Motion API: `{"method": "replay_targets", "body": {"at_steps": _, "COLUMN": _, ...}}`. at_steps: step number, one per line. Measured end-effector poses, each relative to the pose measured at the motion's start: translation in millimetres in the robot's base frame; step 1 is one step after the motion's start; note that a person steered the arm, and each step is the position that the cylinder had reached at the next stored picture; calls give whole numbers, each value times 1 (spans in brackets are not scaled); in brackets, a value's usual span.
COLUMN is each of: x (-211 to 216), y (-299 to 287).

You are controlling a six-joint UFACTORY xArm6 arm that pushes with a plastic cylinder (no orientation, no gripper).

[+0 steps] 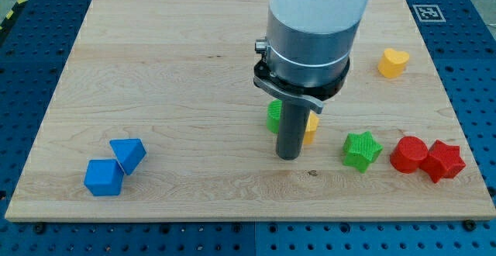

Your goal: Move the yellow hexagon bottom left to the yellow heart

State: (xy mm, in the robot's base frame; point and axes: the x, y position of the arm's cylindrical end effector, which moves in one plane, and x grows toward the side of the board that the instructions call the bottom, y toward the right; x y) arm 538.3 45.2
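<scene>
Wooden worktop (178,70) lies on a blue board with holes. My tip (289,157) is down on the wood near the middle. It is only a plain rod, a tool with nothing to open or close. The yellow hexagon (311,128) peeks out just to the view's right of the rod, mostly hidden. A green block (273,115) peeks out on the rod's left. The yellow heart (393,62) sits far off toward the view's top right. A green star (362,150) sits near two red blocks (426,157). Two blue blocks (115,166) touch at the bottom left
</scene>
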Motion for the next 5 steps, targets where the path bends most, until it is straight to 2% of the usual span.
{"method": "replay_targets", "body": {"at_steps": 3, "x": -9, "y": 19}}
{"method": "replay_targets", "body": {"at_steps": 5, "x": -32, "y": 28}}
